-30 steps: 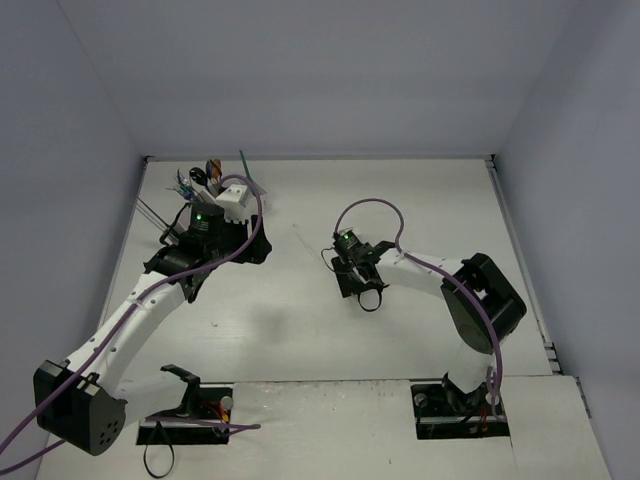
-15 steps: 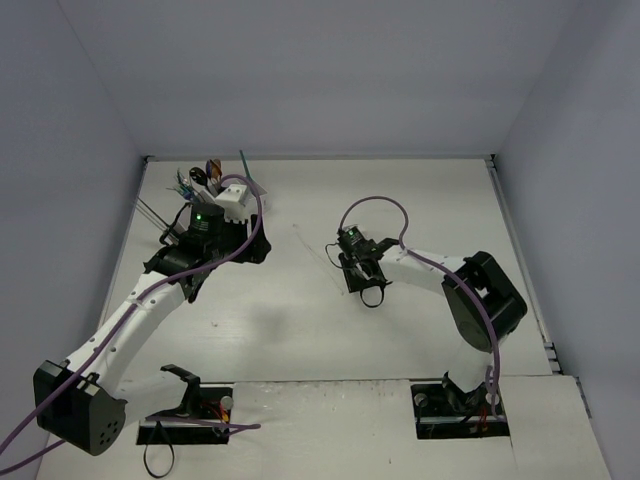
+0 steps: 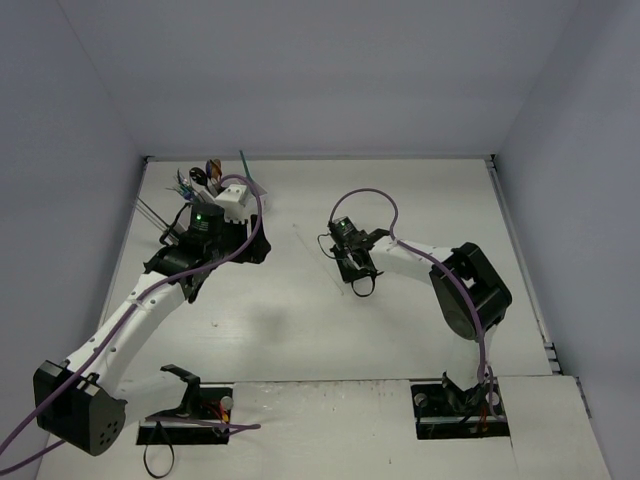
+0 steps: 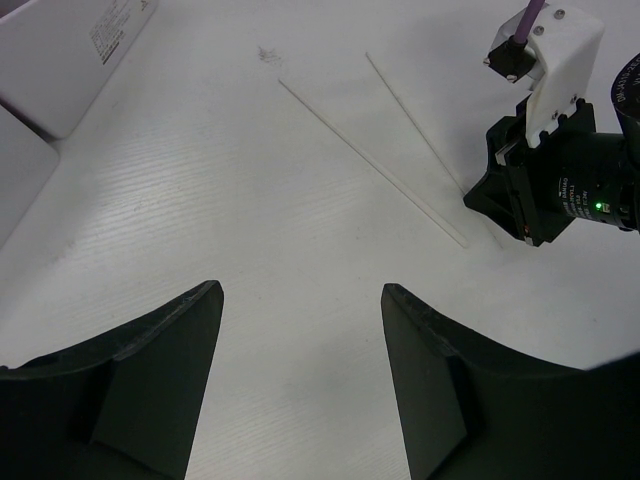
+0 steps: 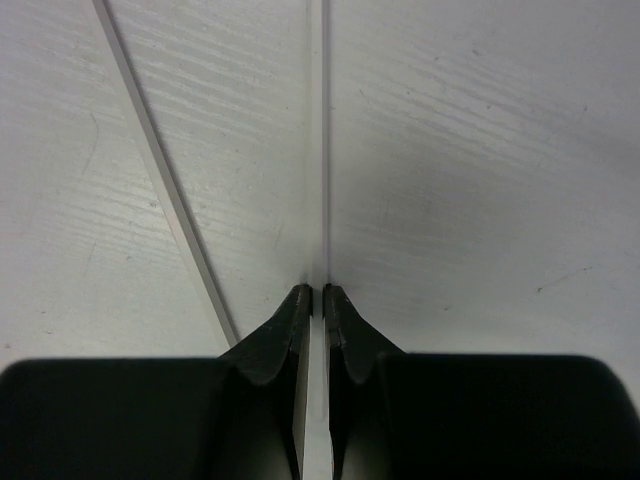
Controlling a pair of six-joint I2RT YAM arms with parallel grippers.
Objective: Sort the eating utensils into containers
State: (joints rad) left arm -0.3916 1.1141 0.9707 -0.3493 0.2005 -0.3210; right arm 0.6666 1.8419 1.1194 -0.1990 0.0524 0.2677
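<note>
While the right gripper [image 5: 318, 292] stands well to the right of the white caddy [image 3: 236, 198], its two fingertips are pressed together on a thin white stick [image 5: 318, 150]. The stick runs straight away from the jaws across the table [image 3: 300, 330]. It rests on the table.

A second white stick [image 5: 160, 170] lies on the table just beside the pinched one, on its left in the right wrist view. It is angled so that the two draw closer toward the gripper, and nothing grips it. Both sticks lie to the right of the caddy, between it and the right gripper.

The left gripper [image 4: 300, 292] hovers just beside the caddy, on the side nearer the arm bases. Its fingers are spread wide, with only bare table between them.

At the caddy's far-left end stands a cluster of utensils [image 3: 195, 180], dark and coloured; their kinds are too small to tell. A teal stick [image 3: 247, 170] rises at the caddy's far edge.
</note>
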